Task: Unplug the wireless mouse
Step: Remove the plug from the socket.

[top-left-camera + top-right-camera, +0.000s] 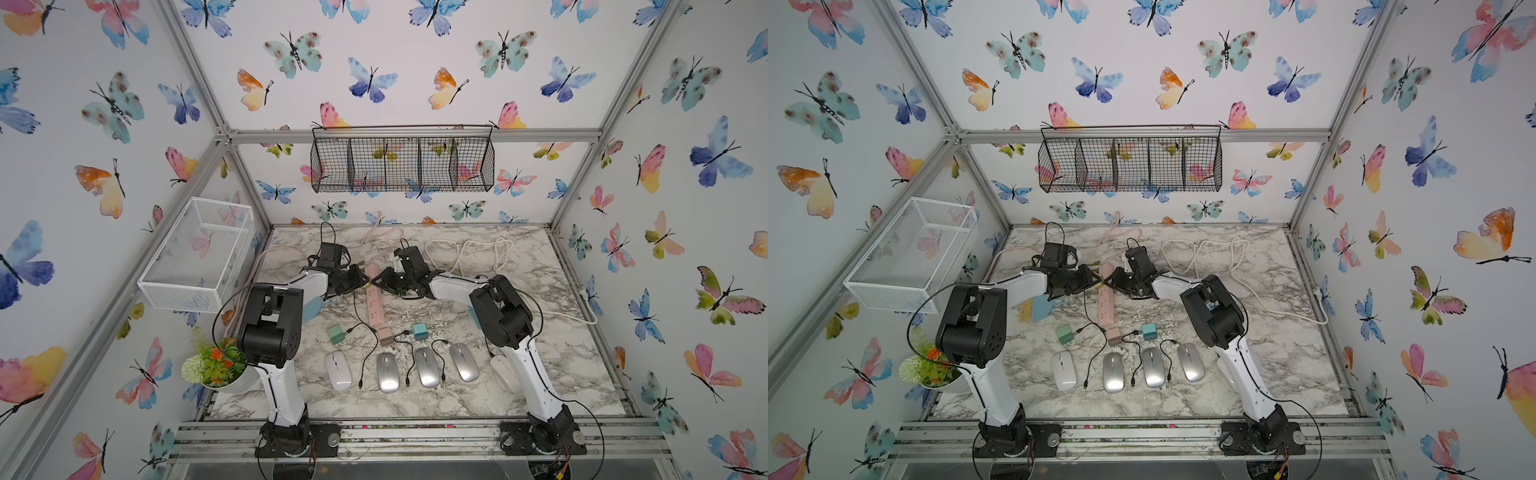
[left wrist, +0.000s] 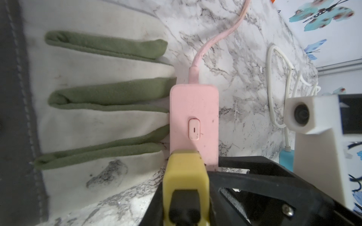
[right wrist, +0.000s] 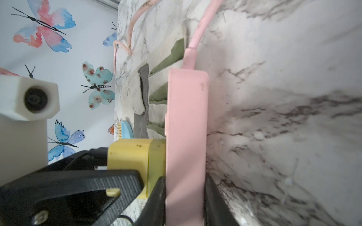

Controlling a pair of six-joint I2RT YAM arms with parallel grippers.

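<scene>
Near the table's front edge lies a row of mice: a white mouse (image 1: pixel 338 370), three silver ones (image 1: pixel 386 372) and another white one half hidden behind my right arm. A pink power strip (image 1: pixel 374 303) (image 2: pixel 194 117) (image 3: pixel 186 127) lies in the middle. A yellow charger (image 2: pixel 186 176) (image 3: pixel 137 156) sits plugged into its far end. My left gripper (image 1: pixel 360 283) (image 2: pixel 186 197) is shut on that charger. My right gripper (image 1: pixel 384 283) (image 3: pixel 185 199) is shut across the strip. A black cable (image 1: pixel 365 357) trails from the charger towards the mice, and its end lies beside the white mouse.
A green charger (image 1: pixel 336 333), a teal charger (image 1: pixel 419 331) and short black cables lie by the strip's near end. White cable loops (image 1: pixel 469 253) lie at the back right. A cloth with green strips (image 2: pixel 98 97) is left of the strip. A potted plant (image 1: pixel 220 365) stands front left.
</scene>
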